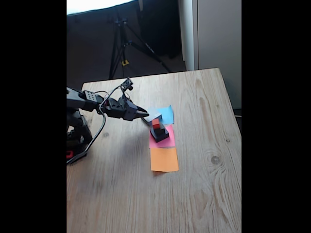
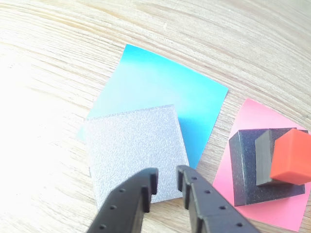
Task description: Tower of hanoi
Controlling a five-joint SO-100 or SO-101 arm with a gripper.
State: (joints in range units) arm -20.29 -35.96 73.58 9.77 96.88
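The large flat grey block lies on the blue paper square, overhanging its near corner. To its right in the wrist view, the pink paper carries a stack: a medium black block, on it a small black cube, and on top a tiny red cube. My gripper hovers over the grey block's near edge, its jaws a narrow gap apart with nothing between them. The fixed view shows the gripper just left of the grey block and the stack.
An orange paper square lies bare just in front of the pink one. The arm's base and its cable sit at the wooden table's left edge. A tripod stands on the floor beyond the table.
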